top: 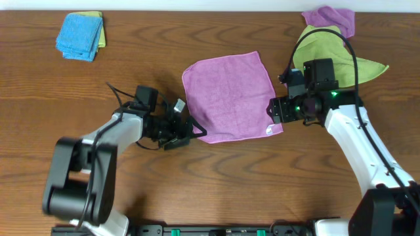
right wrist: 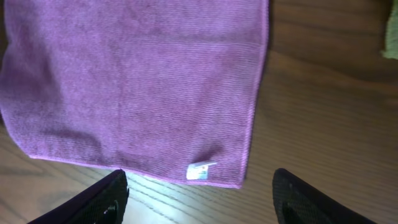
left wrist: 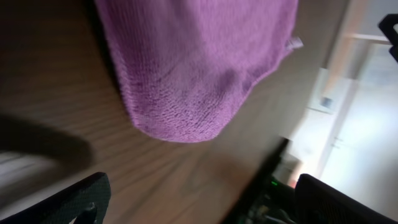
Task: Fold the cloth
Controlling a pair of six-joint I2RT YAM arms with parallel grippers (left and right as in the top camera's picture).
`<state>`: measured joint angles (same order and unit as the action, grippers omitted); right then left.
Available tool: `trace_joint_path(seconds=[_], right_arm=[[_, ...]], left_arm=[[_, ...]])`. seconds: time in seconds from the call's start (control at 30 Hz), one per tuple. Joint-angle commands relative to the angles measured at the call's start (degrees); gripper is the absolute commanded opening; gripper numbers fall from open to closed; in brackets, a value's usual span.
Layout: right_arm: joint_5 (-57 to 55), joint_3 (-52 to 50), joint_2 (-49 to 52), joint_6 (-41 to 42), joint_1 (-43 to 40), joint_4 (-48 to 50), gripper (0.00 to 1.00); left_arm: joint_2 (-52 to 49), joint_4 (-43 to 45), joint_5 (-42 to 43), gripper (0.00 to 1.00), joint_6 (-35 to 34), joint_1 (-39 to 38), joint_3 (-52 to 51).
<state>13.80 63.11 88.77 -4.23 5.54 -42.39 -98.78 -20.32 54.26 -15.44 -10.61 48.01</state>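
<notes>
The cloth [top: 230, 97] lies flat, unfolded, on the surface [top: 131, 65]; left fingers [left wrist: 68, 199] wide at one corner, right fingers [right wrist: 87, 202] wide beside the tag [right wrist: 201, 170] (nothing held); risk: a shallow pinch would drag, not lift.

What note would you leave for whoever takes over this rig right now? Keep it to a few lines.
Left gripper: open, holding nothing, at the cloth's near left corner.
Right gripper: open, holding nothing, by the corner with the tag.
Done: cloth lies flat on the table; no fold yet.
Left: grasp the corners and fold it.
</notes>
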Motion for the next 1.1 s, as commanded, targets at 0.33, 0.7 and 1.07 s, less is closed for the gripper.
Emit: trace_joint_path(seconds=[0.33, 0.7, 1.07], right_arm=[[13.5, -0.2, 8.6, -5.7, -6.1, -1.7, 0.73], [14.7, -0.7, 13.6, -7.0, -9.0, -4.4, 0.67], [15.4, -5.6, 13.6, -6.1, -12.8, -2.6, 0.64]], left_arm=[[6.3, 2.8, -16.8, 0.95, 2.2, -1.2, -0.3], [4.0, 5.7, -18.7, 0.95, 2.2, -2.5, -0.3], [0.4, 7.3, -17.2, 0.95, 2.2, -5.3, -0.3]])
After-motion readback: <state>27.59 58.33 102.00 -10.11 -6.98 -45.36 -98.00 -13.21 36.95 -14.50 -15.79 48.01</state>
